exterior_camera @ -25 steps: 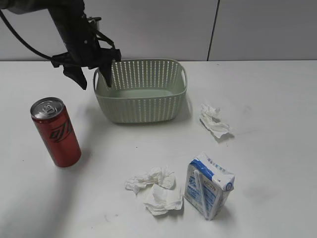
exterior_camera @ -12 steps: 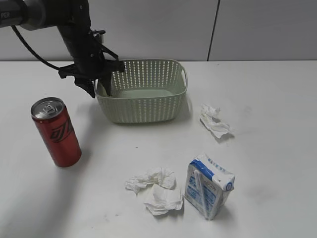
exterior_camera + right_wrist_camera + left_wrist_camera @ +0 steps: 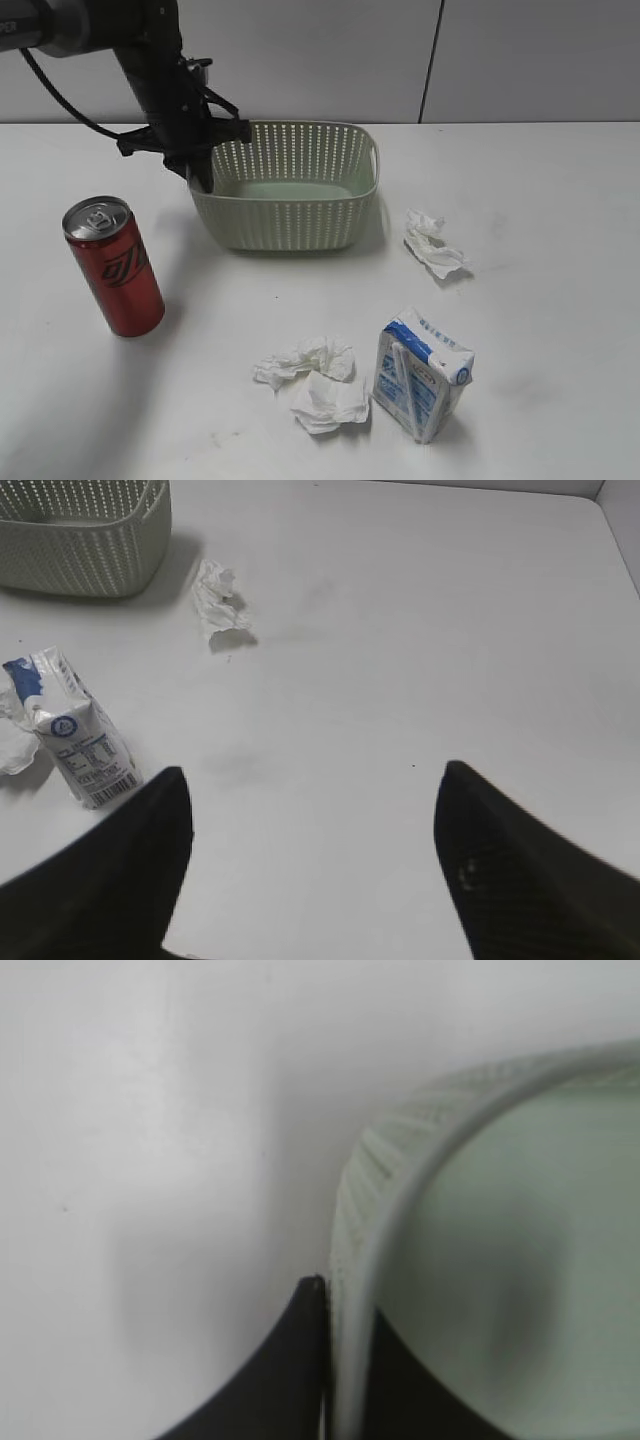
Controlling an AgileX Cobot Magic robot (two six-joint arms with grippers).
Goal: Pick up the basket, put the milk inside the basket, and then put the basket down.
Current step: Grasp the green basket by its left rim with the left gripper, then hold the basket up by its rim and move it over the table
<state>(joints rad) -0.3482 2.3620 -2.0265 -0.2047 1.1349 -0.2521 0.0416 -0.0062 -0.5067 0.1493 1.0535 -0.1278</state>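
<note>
Now I see my left tool (image 3: 203, 170) clamped across the left rim of the basket (image 3: 290, 215), while the milk carton (image 3: 420, 373) stands near the counter's (image 3: 540, 300) front, my right tool (image 3: 310, 865) spread apart.

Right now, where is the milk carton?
In the exterior view the milk stands upright at front right, beside crumpled tissues, well apart from the basket behind it.

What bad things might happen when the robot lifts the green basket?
The left gripper pinches only the basket wall at one end, so the basket may tilt or slip as it rises. The red can stands close by on the left; a swinging basket might knock it over. The milk sits far off, beside crumpled tissues.
</note>
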